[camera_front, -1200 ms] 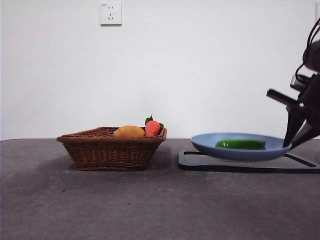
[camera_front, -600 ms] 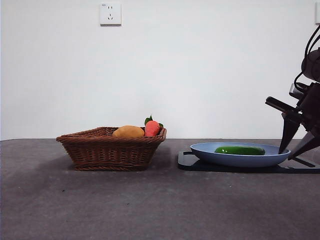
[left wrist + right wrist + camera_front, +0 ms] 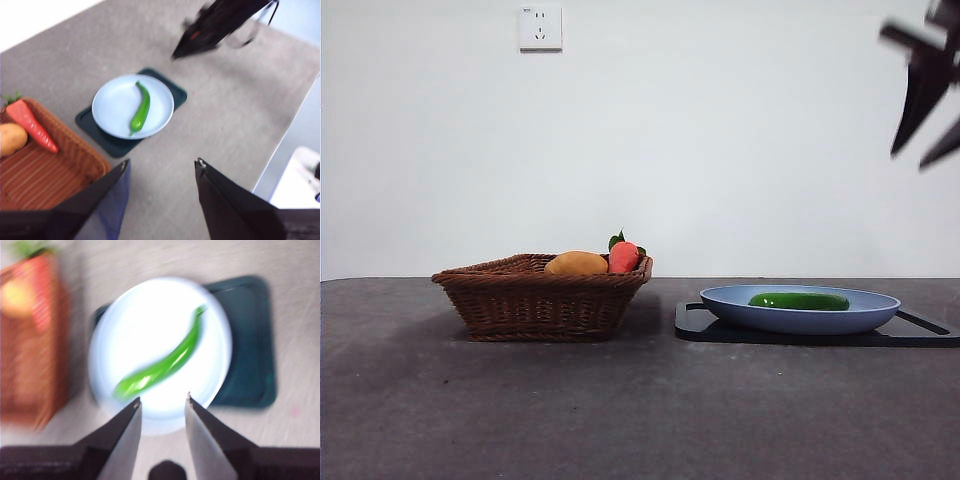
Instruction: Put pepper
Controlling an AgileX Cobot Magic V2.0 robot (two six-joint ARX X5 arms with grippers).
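Front view: I see the right gripper (image 3: 927, 110) raised, jaws spread and empty, well above the pepper (image 3: 799, 300), which lies in the blue plate (image 3: 720, 298) (on a dark mat (image 3: 692, 322)). Left gripper (image 3: 161, 172) waits high, spread.

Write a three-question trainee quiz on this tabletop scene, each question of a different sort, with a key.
1. True or false: the pepper lies in the basket.
2. What does the blue plate rest on? A. the bare table B. a dark mat C. the basket
3. Fill in: the right gripper hangs above the plate with its jaws ____.

Key: 1. False, the pepper lies on the plate. 2. B, the dark mat. 3. Open; it holds nothing. The left gripper, also open, waits farther off.
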